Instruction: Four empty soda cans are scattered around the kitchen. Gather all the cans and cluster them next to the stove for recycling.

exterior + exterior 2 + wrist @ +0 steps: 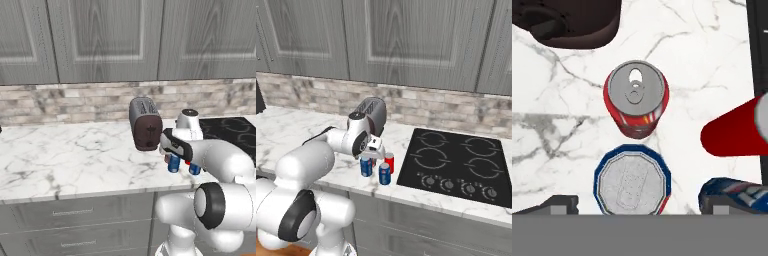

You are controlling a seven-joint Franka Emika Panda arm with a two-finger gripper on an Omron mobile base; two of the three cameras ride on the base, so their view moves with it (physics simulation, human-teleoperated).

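I see the gripper (639,207) at the bottom of the hand view with jaws released, spread either side of a blue can (632,180). Above it stands a red can (636,98); two more cans (732,132) sit at right. In the right base view the cluster sits just left of the stove (456,160), toaster (372,115) behind.

Toaster (145,124) upright on the marble surface (60,155); stone backsplash (75,102) behind the toaster, grey cabinets (100,40) above, drawers (75,215) below.
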